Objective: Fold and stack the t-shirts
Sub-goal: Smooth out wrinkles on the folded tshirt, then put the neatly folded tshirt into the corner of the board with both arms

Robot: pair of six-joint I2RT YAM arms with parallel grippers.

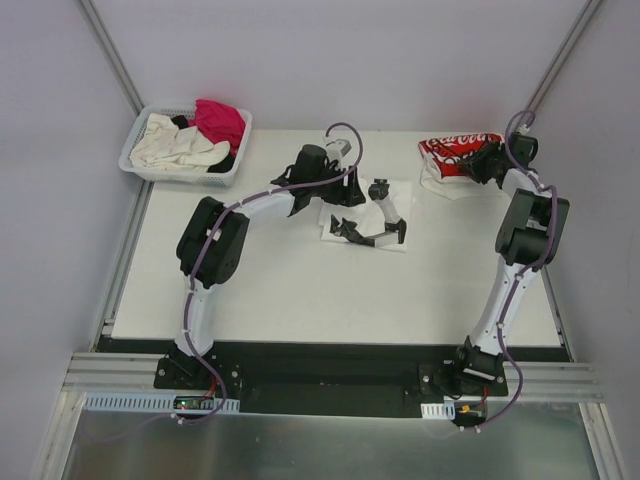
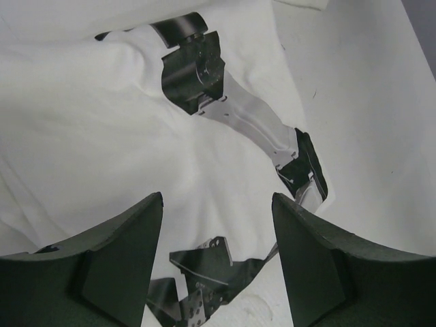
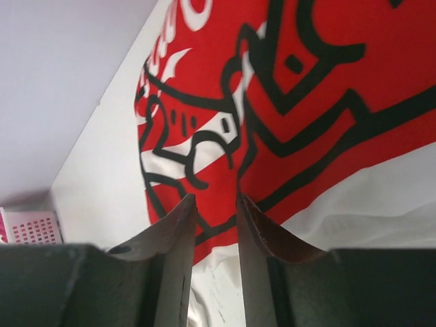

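The left gripper [image 2: 218, 204] hung spread wide and empty over the white printed t-shirt [image 2: 82, 122], folded mid-bench [image 1: 300, 290] toward the far edge, probably poised for another fold. The right gripper [image 3: 216, 204], nearly closed, met the red-print t-shirt [image 3: 327, 82] at the far right corner; whether it pinched cloth was unclear.

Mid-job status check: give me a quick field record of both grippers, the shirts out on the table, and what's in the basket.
left gripper: open, over the white shirt with robot-arm print, mid-table
right gripper: jaws nearly closed at the red Coca-Cola-print shirt; grip unclear
red Coca-Cola-print shirt: folded, far right corner of the table
basket: far left corner; holds a cream shirt, a magenta shirt and a black shirt, barely showing
stack: none visible yet
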